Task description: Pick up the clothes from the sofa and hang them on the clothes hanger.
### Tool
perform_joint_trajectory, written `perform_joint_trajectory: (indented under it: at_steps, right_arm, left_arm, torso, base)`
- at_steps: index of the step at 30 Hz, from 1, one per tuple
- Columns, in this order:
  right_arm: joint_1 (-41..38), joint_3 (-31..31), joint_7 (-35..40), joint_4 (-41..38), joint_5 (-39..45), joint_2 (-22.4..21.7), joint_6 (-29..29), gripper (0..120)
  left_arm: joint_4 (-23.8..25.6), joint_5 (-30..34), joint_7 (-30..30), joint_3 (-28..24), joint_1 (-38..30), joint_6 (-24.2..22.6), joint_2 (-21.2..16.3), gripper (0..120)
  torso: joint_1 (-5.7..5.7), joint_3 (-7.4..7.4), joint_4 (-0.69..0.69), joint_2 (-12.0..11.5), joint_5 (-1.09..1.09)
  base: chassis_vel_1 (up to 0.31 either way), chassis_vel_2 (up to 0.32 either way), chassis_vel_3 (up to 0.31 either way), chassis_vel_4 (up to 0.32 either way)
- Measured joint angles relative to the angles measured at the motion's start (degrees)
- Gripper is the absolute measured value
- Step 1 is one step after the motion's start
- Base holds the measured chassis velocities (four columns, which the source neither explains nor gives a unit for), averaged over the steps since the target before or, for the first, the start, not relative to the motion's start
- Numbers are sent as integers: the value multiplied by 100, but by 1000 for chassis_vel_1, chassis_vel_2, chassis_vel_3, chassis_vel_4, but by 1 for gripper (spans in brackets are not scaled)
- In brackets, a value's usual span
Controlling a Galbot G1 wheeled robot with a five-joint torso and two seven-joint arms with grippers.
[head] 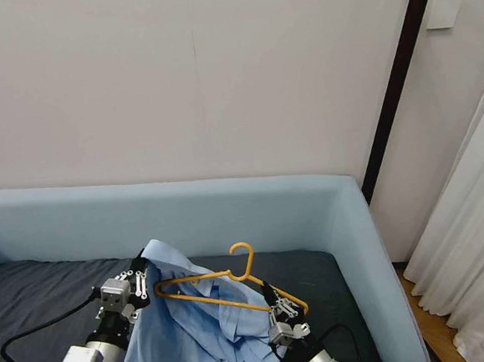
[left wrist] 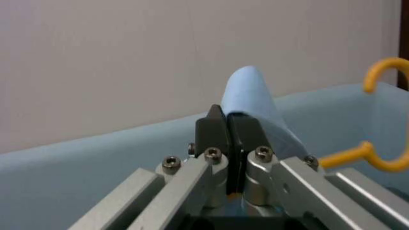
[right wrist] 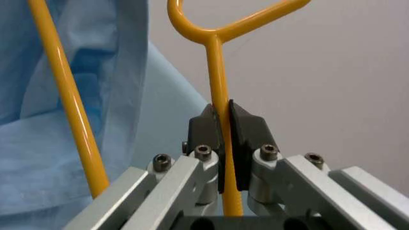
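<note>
Your left gripper (left wrist: 227,128) clamped on fold of light-blue shirt (head: 187,336), holding it raised above sofa (head: 228,211) — your right gripper (right wrist: 223,134) pinched on orange hanger (right wrist: 216,72) rod, steadying frame for draping.

The head view's lower edge cuts off the shirt (head: 188,344), whose folds lie behind the hanger (head: 222,302), its hook cropped in the left wrist view.

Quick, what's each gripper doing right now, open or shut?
Left gripper: shut on the shirt.
Right gripper: shut on the hanger.
</note>
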State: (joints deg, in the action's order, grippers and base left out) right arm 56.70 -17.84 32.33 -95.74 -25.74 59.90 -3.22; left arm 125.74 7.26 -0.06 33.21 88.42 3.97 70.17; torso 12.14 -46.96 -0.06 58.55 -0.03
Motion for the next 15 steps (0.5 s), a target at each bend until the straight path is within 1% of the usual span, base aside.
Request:
perform_joint_trajectory:
  at_steps: [4, 5, 9, 15]
  right_arm:
    - [-200, -18, 4, -123, 320, 9, 220, 2]
    - [-200, -18, 4, -123, 320, 9, 220, 2]
    - [-347, -61, -2, -204, 491, -3, 327, 2]
    - [-390, -129, -29, -277, 566, -28, 369, 2]
  left_arm:
    - [-162, -345, -20, -510, 97, 199, 224, 0]
    - [-162, -345, -20, -510, 97, 199, 224, 0]
    - [-337, -425, 18, -883, -23, 425, 424, 0]
    - [-437, -381, 121, -1006, -208, 542, 560, 0]
  torso:
    - [0, 0, -1, 0, 0]
    - [0, 0, -1, 0, 0]
    - [0, 0, -1, 0, 0]
    - [0, 0, -1, 0, 0]
  base:
    - [0, 0, 0, 0]
    - [0, 0, 0, 0]
    - [0, 0, 0, 0]
    - [0, 0, 0, 0]
